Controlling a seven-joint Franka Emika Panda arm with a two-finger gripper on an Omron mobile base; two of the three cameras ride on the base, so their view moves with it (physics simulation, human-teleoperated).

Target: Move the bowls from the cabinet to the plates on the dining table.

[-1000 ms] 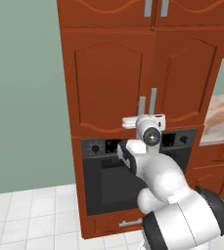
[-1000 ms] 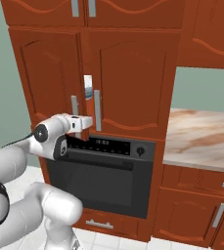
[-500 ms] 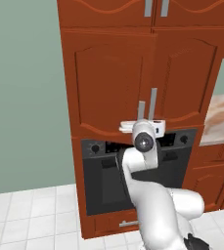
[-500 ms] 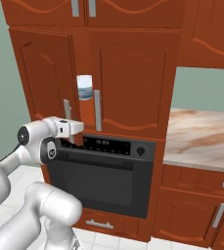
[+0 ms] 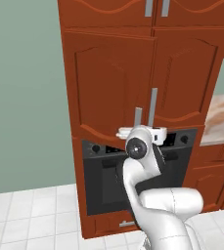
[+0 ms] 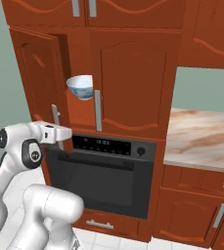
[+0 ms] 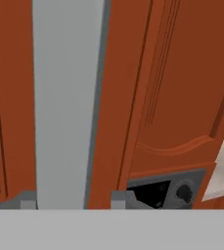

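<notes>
Meanwhile the pincer [image 7: 69, 199] straddles the left door's silver handle [image 7: 67, 97], jaws apart, oven [image 6: 103, 171] just beneath.

No readable text, brand or number shows anywhere. The oven's control panel [image 6: 106, 144] carries a small pale display, but its characters are too blurred to make out, and the knob [image 6: 141, 151] beside it bears no legible marking.

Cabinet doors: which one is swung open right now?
The left door of the tall cabinet's middle pair. It stands ajar, showing the blue-patterned bowl inside, with the claw at its bar handle. The right door beside it sits flush.
</notes>
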